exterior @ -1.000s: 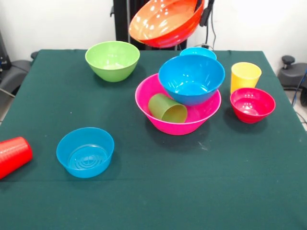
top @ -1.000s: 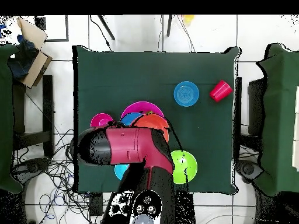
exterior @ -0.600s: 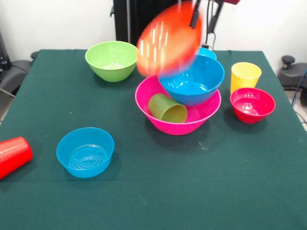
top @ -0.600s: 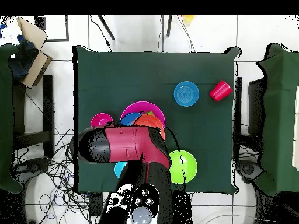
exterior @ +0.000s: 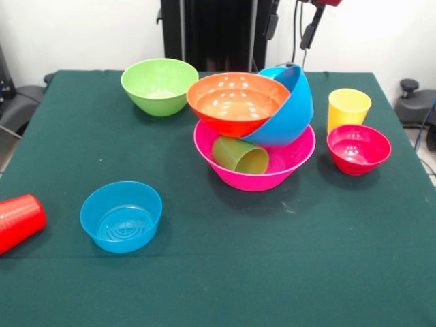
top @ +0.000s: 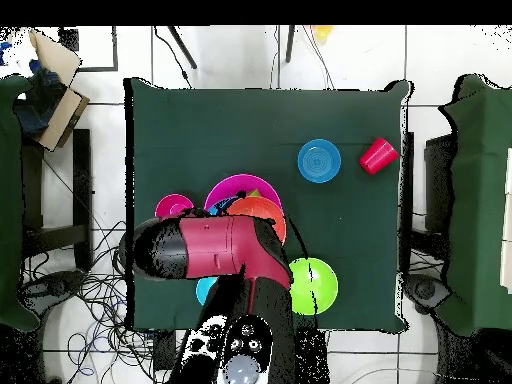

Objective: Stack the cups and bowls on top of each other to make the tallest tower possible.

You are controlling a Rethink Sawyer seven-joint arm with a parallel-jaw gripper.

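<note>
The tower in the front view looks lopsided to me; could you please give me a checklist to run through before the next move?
1. Pink bowl flat on the table as base: ok.
2. Blue bowl level: not ok, tipped up on edge.
3. Orange bowl seated squarely: not ok, it overhangs on the blue bowl's low side.
4. Green cup upright: not ok, it lies on its side in the pink bowl.
5. Gripper clear of the tower: ok, raised above it.
6. Gripper open: ok.
</note>
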